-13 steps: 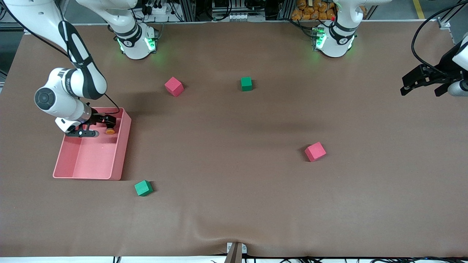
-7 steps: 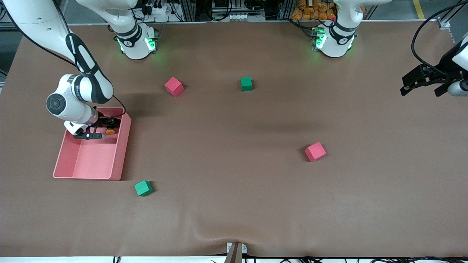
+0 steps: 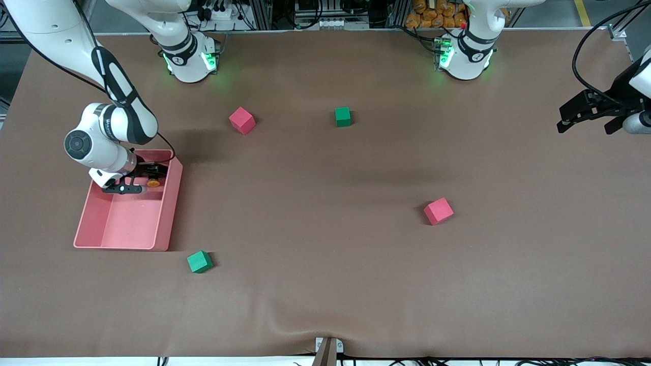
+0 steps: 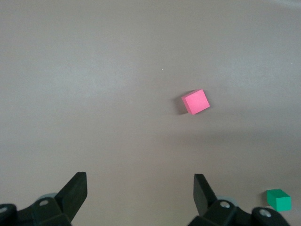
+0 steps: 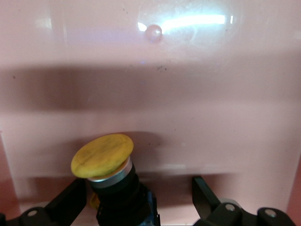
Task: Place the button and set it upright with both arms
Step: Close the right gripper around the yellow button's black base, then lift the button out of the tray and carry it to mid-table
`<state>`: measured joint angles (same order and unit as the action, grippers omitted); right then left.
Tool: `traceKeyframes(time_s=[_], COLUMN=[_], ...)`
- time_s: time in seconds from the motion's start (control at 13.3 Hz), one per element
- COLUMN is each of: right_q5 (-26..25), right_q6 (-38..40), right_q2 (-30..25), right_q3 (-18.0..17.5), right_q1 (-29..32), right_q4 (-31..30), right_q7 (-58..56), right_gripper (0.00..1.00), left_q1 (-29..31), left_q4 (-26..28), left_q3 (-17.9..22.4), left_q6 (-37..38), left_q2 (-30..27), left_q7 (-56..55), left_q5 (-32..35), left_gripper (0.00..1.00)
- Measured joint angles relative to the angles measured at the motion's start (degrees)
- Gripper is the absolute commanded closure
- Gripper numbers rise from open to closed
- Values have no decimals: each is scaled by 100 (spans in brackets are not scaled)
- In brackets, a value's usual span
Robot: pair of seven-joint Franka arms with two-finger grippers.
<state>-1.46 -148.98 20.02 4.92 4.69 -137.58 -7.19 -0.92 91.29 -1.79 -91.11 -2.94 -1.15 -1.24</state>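
The button [image 3: 153,183], with an orange cap on a black and dark-blue body, is in the pink tray [image 3: 170,218], at the tray end farther from the front camera. My right gripper [image 3: 146,179] is down in the tray, open, with a finger on each side of the button. In the right wrist view the button [image 5: 102,155] sits between the fingers, close to one finger [image 5: 70,197] and apart from the other. My left gripper [image 3: 585,124] waits open and empty in the air over the left arm's end of the table.
Two pink-red cubes [image 3: 242,120] [image 3: 438,211] and two green cubes [image 3: 343,116] [image 3: 199,262] lie on the brown table. The left wrist view shows a pink-red cube [image 4: 196,101] and a green cube [image 4: 278,199]. The tray walls [image 5: 188,94] surround my right gripper.
My right arm's wrist shifted a little toward the left arm's end of the table, then held still. The button stays in the tray. The left arm has not moved.
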Motion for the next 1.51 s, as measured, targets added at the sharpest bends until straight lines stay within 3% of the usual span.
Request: traceKeyframes(time_s=[0.15,0.23,1.05,1.51], right_q5=[0,0,0,-1], right_q6=[-43,-65,-190,28], right_q2=[0,0,-58,-655], right_q3=[26,26,17,16], right_q1=[6,7,4,2], right_q4=[5,5,196,636], right_q7=[1,1,1,-301], right_gripper=[87,100,100,100], left_q1=[0,0,0,-1], left_q4=[0,0,0,0], left_q3=[0,0,-1,-2], left_q6=[0,0,0,0], left_q2=[0,0,1,1], left_q7=[0,0,0,0], left_q5=[0,0,0,0], left_gripper=[0,0,0,0])
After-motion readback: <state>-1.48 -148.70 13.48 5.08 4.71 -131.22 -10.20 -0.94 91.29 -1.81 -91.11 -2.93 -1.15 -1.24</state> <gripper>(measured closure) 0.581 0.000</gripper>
